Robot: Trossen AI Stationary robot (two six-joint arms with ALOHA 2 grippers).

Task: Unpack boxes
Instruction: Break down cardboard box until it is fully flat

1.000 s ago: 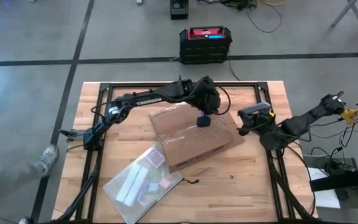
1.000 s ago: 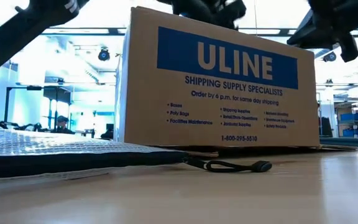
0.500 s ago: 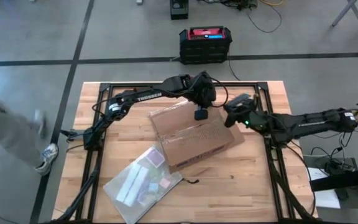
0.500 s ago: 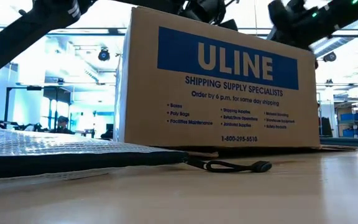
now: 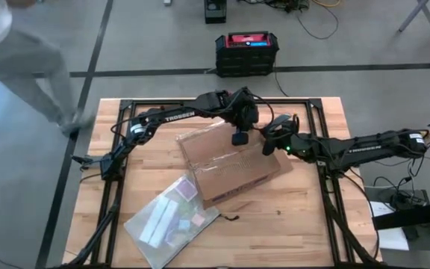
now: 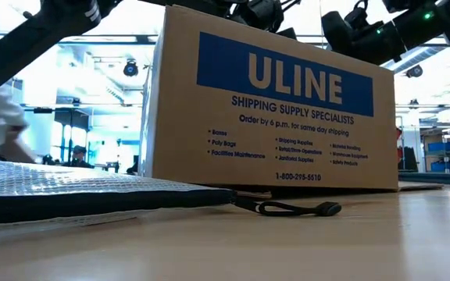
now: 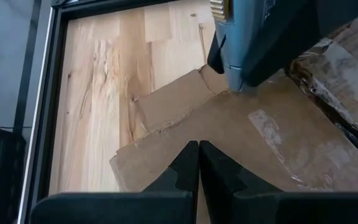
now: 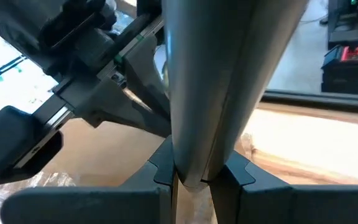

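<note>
box [image 5: 234, 164] flanked by bag [image 5: 172, 219] | left gripper [image 7: 198, 152] closed empty above flap | right gripper [image 5: 269, 142] grip unreadable, view blocked

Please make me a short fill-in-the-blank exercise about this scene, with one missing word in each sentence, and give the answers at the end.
1. The brown corrugated cardboard box carries a blue label with the word ____.
2. The left tool hovers over the box with its fingers ____.
3. The right tool is shut on a grey tapered object, whose tip touches the box's ____ face.
4. The black-and-red case stands on the ____, not on the wooden table.

Answers: ULINE; shut; top; floor
</note>
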